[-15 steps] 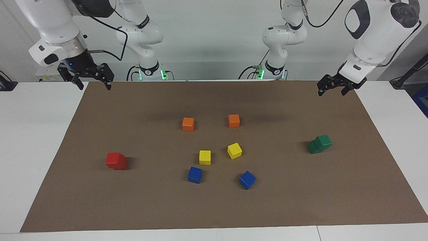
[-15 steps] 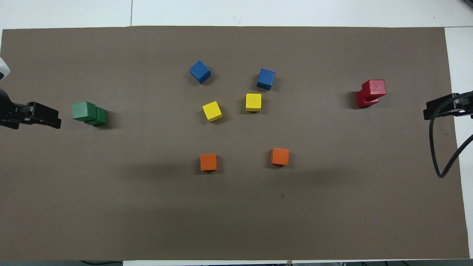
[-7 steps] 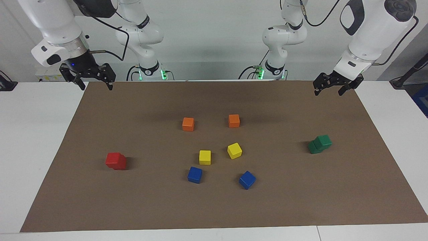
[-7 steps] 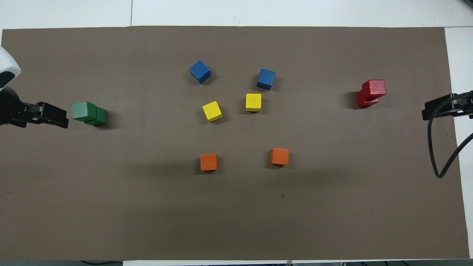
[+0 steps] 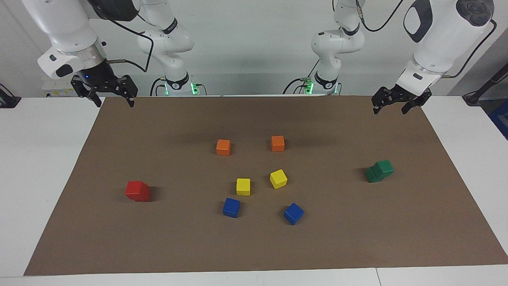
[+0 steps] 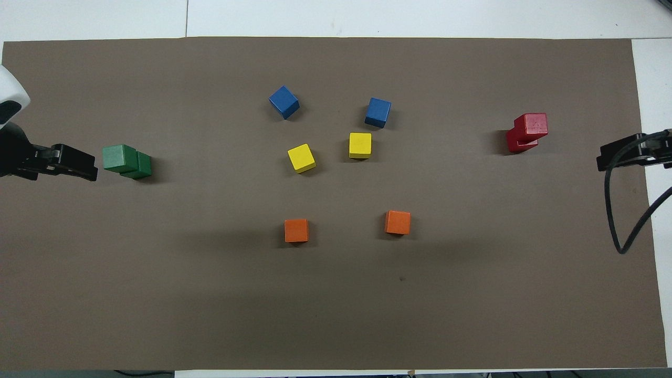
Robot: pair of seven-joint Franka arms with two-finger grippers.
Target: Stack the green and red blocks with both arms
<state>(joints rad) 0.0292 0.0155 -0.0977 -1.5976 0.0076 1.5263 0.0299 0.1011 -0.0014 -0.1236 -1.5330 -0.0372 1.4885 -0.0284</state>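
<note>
A: Where do the blocks stand?

B: The green blocks (image 5: 380, 171) are already one on the other, toward the left arm's end of the desk (image 5: 47, 159), on the brown mat (image 5: 254, 246). The red blocks (image 5: 137, 190) are stacked too, toward the right arm's end. Both top cubes sit skewed on their lower ones (the overhead view shows the offset plainly, green (image 6: 126, 161) and red (image 6: 527, 132)).

A: And the pincers?

B: The left pincer (image 5: 393, 105) hangs over the mat's edge at its own end, jaws spread wide, holding nothing. The right pincer (image 5: 112, 99) hangs over the mat's edge at its end, likewise wide open and empty. Both are well apart from the stacks.

A: If a top cube needed straightening, how would it handle?

B: I'd judge them light, rigid, and matte, so not very slippery between the fingertips. Take hold on two opposite flat side faces, about mid-height, the fingers square to the faces and not across corners. The upper green cube overhangs, so a sideways nudge could tip it off; come straight down.

A: Anything in the way?

B: No. The orange cubes (image 5: 223, 147), yellow cubes (image 5: 243, 186) and blue cubes (image 5: 231, 207) lie mid-mat, well apart from both stacks.
</note>
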